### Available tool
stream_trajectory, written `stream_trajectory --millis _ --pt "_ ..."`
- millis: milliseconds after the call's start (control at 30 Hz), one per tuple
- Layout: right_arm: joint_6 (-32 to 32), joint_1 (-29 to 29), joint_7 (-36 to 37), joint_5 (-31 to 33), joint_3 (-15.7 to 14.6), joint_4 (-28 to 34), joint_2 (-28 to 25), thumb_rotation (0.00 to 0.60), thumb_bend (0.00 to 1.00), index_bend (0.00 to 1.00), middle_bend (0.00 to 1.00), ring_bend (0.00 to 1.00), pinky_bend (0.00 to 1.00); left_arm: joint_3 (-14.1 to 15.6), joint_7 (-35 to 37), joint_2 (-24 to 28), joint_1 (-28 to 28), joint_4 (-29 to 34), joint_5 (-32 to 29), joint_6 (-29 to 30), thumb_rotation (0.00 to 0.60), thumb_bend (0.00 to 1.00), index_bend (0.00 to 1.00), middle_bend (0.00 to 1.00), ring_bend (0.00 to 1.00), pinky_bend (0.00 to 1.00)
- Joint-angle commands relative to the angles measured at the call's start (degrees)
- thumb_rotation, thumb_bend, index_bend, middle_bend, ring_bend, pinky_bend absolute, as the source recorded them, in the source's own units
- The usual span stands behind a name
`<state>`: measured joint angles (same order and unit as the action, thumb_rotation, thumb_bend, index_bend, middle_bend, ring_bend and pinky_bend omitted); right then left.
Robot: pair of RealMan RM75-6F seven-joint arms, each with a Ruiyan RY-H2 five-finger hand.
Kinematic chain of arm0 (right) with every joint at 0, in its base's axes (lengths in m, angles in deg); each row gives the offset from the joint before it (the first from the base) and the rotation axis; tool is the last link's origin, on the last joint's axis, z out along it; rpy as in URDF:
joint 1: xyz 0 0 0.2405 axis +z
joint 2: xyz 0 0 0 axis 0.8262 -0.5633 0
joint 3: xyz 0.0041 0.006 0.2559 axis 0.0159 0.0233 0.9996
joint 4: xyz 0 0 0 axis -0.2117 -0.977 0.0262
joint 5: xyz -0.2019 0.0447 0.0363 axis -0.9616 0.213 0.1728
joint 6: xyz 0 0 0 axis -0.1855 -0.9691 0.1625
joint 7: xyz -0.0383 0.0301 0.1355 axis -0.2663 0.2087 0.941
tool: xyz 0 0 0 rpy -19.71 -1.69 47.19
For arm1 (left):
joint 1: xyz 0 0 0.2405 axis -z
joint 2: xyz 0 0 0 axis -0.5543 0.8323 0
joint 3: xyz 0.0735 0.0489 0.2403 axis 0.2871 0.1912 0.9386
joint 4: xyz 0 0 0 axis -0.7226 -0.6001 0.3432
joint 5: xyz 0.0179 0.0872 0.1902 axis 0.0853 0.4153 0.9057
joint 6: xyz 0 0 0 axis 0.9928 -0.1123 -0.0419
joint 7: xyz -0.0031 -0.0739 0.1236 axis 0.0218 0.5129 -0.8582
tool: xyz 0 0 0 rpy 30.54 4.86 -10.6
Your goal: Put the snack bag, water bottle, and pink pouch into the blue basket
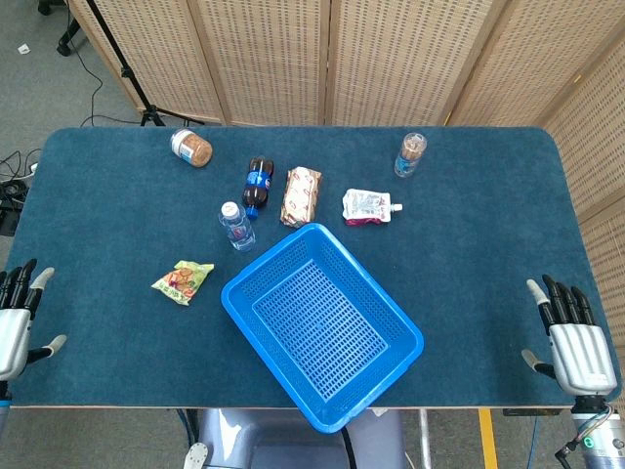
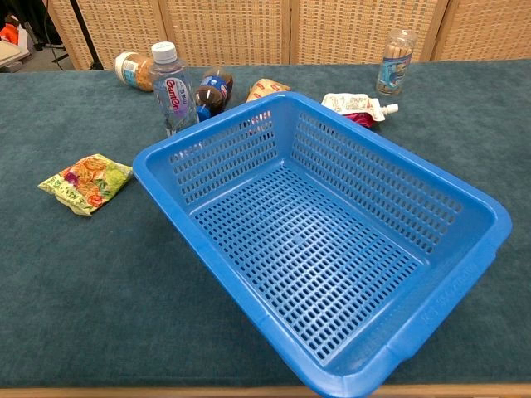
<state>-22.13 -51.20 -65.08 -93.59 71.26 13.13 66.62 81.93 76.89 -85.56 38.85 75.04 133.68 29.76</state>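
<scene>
The blue basket (image 1: 322,322) (image 2: 323,240) sits empty at the near middle of the table. A green snack bag (image 1: 183,281) (image 2: 85,182) lies flat to its left. The water bottle (image 1: 235,226) (image 2: 171,88) stands upright just behind the basket's left corner. The pink pouch (image 1: 369,207) (image 2: 355,106) with a white spout lies behind the basket's far right side. My left hand (image 1: 18,311) is open at the table's near left edge, my right hand (image 1: 573,337) is open at the near right edge. Both hands are far from every object and do not show in the chest view.
A cola bottle (image 1: 258,184) (image 2: 212,93) and a brown snack pack (image 1: 301,195) (image 2: 264,88) lie behind the basket. A jar (image 1: 191,149) (image 2: 134,70) lies at the back left. A clear tube of sticks (image 1: 411,154) (image 2: 394,60) stands at the back right. Wicker screens (image 1: 322,59) stand behind the table.
</scene>
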Motion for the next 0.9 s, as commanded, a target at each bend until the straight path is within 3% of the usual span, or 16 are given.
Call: stream_trajectory --millis 33,900 --pt "-0.2 -0.1 0.2 -0.2 0.0 0.0 -0.1 0.600 0.16 0.00 0.00 0.00 0.04 0.1 -0.1 0.0 0.0 0.0 0.1 0.0 0.600 0.05 0.08 0.00 0.00 0.00" --pt "0.1 -0.1 0.1 -0.3 -0.2 0.2 -0.1 0.600 0.16 0.00 0.00 0.00 0.04 0.3 -0.9 -0.3 0.3 -0.1 0.3 -0.6 0.600 0.05 0.08 0.00 0.00 0.00"
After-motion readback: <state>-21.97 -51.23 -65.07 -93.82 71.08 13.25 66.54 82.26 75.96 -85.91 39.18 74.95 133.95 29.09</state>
